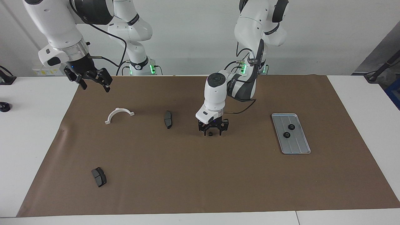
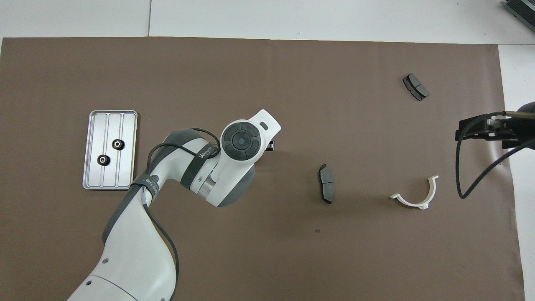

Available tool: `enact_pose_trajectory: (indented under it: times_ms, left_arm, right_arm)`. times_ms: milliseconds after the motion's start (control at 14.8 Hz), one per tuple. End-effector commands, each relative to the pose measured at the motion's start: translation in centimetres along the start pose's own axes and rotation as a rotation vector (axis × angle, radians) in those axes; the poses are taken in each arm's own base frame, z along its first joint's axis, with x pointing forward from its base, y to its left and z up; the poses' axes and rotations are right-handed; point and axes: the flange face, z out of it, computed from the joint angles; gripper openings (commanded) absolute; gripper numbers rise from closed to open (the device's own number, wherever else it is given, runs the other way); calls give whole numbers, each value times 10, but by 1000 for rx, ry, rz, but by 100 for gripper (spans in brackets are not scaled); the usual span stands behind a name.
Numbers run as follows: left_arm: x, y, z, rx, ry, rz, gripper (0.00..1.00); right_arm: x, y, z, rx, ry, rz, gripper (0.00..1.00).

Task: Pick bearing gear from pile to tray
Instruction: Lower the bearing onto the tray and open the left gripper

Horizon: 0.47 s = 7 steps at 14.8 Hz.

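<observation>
Mid-frame, the left gripper straddles the loose gear, fingers apart, needing closure; right gripper waits upper left, fingers apart.

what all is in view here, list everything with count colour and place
gears: two, black, in the tray
gear: one, black, on the mat between the left gripper's fingers
tray: one, silver, toward the left arm's end
brake pads: two, dark grey, one mid-mat, one far from the robots toward the right arm's end
bracket: one, white half-ring, beside the mid-mat pad
mat: one, brown, covering the table
left gripper: down around the loose gear, fingers either side
right gripper: open, raised over the mat's edge, waiting
</observation>
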Motion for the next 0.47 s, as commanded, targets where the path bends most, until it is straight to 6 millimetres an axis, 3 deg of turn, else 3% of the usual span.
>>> enact_pose_trajectory:
  times_ms: [0,339,407]
  left_arm:
    - [-10,-5,5,2,26,3,73]
    - [-14,-6,6,8,16,1,67]
    - [-13,-6,5,7,17,0,60]
  right_arm:
    - [-9,1,-1,19,-13,9,100]
    - [-9,0,-2,20,-11,8,100]
    - [-9,0,-2,20,-11,13,100]
